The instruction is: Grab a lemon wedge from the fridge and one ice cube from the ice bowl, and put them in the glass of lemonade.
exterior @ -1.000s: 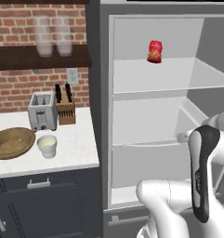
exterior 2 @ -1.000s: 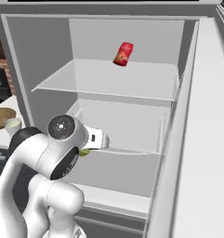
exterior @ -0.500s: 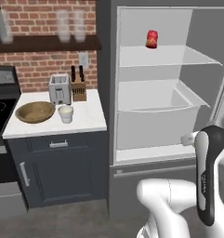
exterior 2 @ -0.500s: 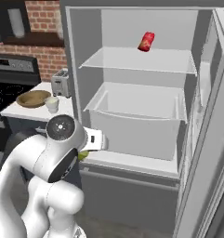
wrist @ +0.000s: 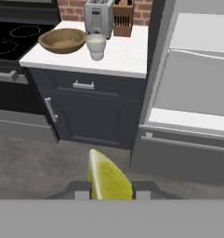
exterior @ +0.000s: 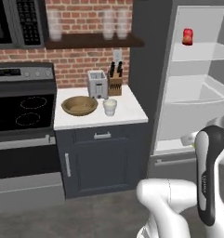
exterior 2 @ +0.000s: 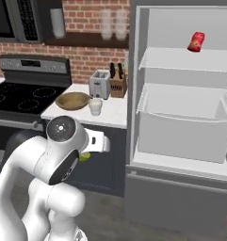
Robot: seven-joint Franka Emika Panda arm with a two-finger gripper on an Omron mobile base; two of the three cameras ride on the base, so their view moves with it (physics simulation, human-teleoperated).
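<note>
My gripper [wrist: 111, 191] is shut on the lemon wedge [wrist: 108, 179], a yellow-green sliver between the fingertips. The same wedge [exterior 2: 85, 156] peeks out under the white hand, in front of the counter cabinet. The fridge [exterior 2: 181, 123] stands open on the right, its white shelves and drawer showing. On the white counter to its left sit the brown wooden ice bowl [exterior: 79, 105] [wrist: 62, 40] and, right beside it, the small glass of lemonade [exterior: 110, 107] [wrist: 96, 46]. The hand is well short of the counter and above the level of its top.
A toaster [exterior: 97, 83] and knife block [exterior: 115, 82] stand behind the cup. A black stove [exterior: 20, 109] lies left of the counter, with a microwave [exterior: 16, 21] above. A red packet [exterior 2: 196, 41] rests on the upper fridge shelf. Tall glasses [exterior: 114, 23] line the wall shelf.
The whole picture has shifted: the base has backed away from the fridge and towards the left, so the counter and stove have come into view. The wedge stays in the gripper.
</note>
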